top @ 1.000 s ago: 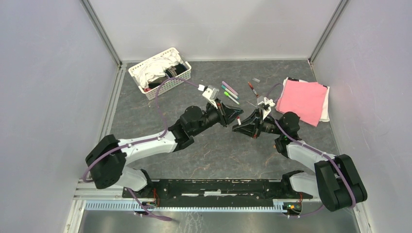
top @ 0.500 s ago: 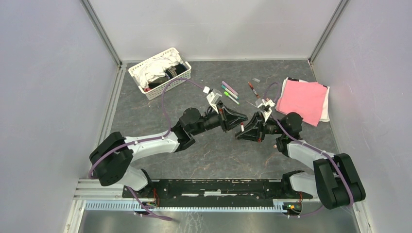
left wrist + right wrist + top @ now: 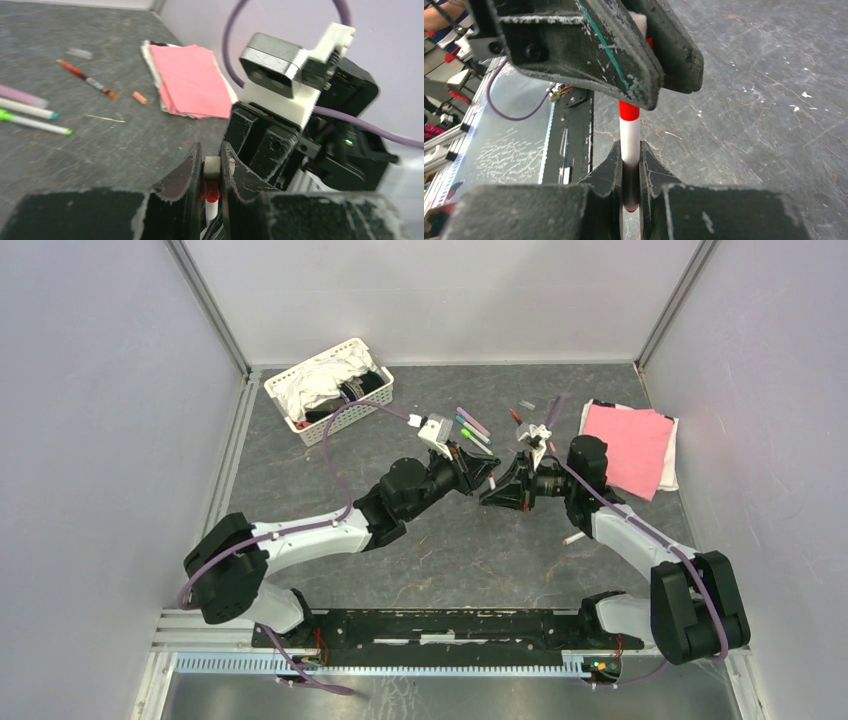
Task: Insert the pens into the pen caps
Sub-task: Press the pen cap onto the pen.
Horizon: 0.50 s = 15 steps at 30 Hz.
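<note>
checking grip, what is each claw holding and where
Both hold one red-and-white pen: right claw on its white barrel, left claw at the red band.

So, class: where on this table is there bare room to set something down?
Bare: the table just beyond the base rail; the strip below the basket. Crowded: from the loose pens to the pink cloth, where the left gripper and right gripper clamp a red-banded pen.

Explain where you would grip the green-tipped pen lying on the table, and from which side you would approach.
Grip the green-tipped pen at mid-barrel, coming straight down from above and closing across its width. It lies flat on the table, and the teal-tipped pen lies close alongside, so a sideways approach would probably bump it.
</note>
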Tool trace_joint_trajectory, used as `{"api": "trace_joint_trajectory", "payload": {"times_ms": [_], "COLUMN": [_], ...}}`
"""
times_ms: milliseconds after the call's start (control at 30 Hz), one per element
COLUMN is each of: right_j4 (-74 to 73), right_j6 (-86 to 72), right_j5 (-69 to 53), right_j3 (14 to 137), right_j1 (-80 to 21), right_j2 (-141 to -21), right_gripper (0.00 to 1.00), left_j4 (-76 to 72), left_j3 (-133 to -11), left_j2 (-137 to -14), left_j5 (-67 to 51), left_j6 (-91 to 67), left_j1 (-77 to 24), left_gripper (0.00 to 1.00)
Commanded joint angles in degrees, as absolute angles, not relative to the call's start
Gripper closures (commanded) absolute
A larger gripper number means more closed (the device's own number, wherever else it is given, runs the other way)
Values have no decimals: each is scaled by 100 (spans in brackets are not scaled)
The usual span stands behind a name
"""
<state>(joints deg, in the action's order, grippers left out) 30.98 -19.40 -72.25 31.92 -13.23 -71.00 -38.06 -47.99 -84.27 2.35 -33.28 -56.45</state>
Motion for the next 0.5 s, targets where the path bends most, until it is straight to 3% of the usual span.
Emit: {"api": "trace_joint_trajectory", "payload": {"times_ms": [0,133,333,467], "right_j4": [3100,2922,3867,4380], "right_j6": [-979,-853,-1312,-1637], "right_j5": [-5202,-5133,-5748,-5801], "right_j3": [4446,4487,4281,4111], "right_j1": [-1342,-1366,-1367,-1354], "right_j2": [-6944,-6935,-6932,-6928], "right_gripper": [100,100,100,100], "left_j4": [-430,-533,-1657,-1998], "left_j3": [-4415,-4410,-3978,-3794], "left_j2": [-8880,-8776,-8776,-8995], "left_j5": [306,486,-2470,-3148], "left_j6": [-3717,-3794,-3182,-3394], "left_j1": [-6600,-6776,-6654,-6586], "left_gripper": [98,98,98,98]}}
